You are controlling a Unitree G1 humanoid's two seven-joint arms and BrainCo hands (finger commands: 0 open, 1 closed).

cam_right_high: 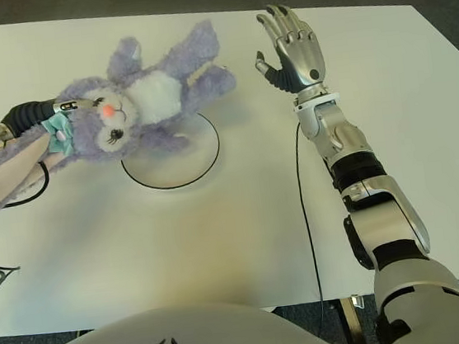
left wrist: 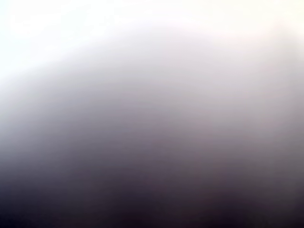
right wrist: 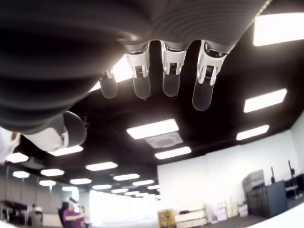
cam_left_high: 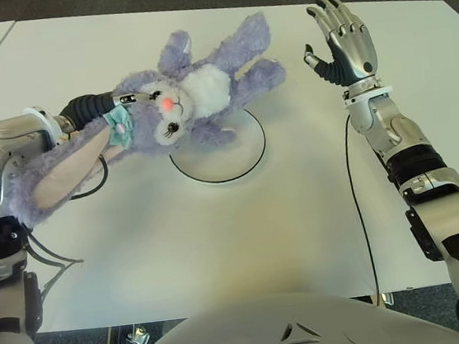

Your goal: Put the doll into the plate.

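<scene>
A purple plush bunny doll (cam_left_high: 196, 93) with a white belly hangs above the left part of a white round plate (cam_left_high: 232, 162) with a dark rim. My left hand (cam_left_high: 111, 111) is shut on the doll near its head, and one long ear (cam_left_high: 56, 179) drapes over my forearm. Fur fills the left wrist view, which shows nothing sharp. To the right of the plate my right hand (cam_left_high: 343, 39) is raised and open with nothing in it. Its spread fingers (right wrist: 164, 76) show against a ceiling in the right wrist view.
The white table (cam_left_high: 262, 243) carries only the plate. A thin black cable (cam_left_high: 355, 199) runs along my right arm to the table's front edge. More cables (cam_left_high: 52, 254) loop at the left edge. A person (right wrist: 71, 216) stands far off in the room.
</scene>
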